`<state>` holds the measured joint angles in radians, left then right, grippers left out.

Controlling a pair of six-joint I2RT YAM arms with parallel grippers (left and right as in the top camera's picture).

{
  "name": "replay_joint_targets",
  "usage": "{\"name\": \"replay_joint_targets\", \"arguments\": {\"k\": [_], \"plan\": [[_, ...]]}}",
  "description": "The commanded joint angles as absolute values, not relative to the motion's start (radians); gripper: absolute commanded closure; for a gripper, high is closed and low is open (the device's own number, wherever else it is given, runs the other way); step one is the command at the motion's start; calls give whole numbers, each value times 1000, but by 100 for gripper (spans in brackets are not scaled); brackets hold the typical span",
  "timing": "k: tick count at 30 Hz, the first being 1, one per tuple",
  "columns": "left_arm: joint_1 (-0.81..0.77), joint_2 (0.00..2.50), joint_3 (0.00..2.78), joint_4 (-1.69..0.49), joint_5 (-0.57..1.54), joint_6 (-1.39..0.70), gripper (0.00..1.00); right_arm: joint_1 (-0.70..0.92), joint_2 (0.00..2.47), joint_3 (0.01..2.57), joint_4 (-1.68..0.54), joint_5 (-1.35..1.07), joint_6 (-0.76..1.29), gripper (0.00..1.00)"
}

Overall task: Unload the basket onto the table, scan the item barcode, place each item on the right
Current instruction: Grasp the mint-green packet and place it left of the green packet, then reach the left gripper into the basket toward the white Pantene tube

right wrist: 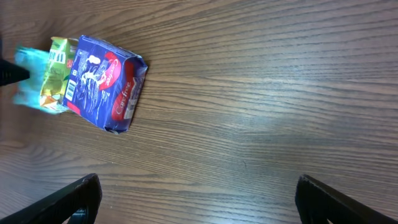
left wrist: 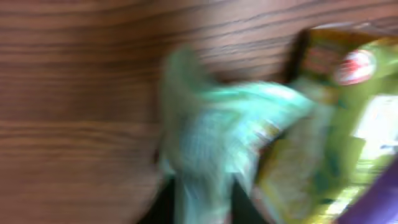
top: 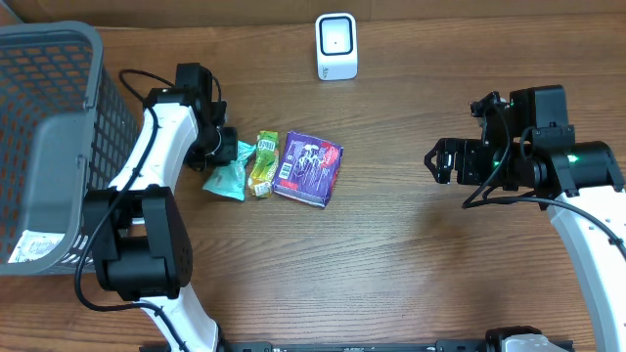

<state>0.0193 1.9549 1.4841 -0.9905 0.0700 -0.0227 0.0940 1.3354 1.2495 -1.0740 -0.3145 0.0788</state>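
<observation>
Teal film packet (top: 227,180), being let go just above the table (top: 411,284) between the fingers of my left gripper (top: 233,152), looks light, soft and slippery, so I would pinch its crimped near edge. The blurred wrist view does not show whether those jaws are clear of it yet. It touches a yellow-green sachet (top: 264,163) beside a purple pack (top: 308,168), on the side toward my right gripper. My right gripper (top: 432,162) hangs wide apart and empty, well away.

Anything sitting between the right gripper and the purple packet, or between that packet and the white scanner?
Nothing visible. Bare wooden table separates the open right gripper from the purple foil packet, and the packet from the white box-shaped scanner. The green packet and teal packet are on its far side.
</observation>
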Motion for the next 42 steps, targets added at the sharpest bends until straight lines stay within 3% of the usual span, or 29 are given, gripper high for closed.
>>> {"name": "replay_joint_targets", "arguments": {"k": [1,2,5,10,16,22,33,42], "plan": [[1,1974,1483,-977,291,-23,55,96,1336,1270,-1071,-323,82,0],[-7,1975,1483,-973,324,-23,49,96,1336,1270,-1071,-323,82,0],[-39,1975,1484,-960,379,-23,46,96,1336,1270,-1071,-324,82,0],[-60,1966,1545,-992,436,-28,57,96,1336,1270,-1071,-324,82,0],[-15,1925,1901,-1207,402,-62,53,96,1336,1270,-1072,-324,82,0],[64,1868,2284,-1457,204,-87,50,96,1336,1270,-1071,-323,82,0],[435,1785,2383,-1668,15,-343,46,96,1336,1270,-1071,-323,81,0],[729,1789,2172,-1590,-11,-491,41,96,1336,1270,-1071,-323,78,0]]}}
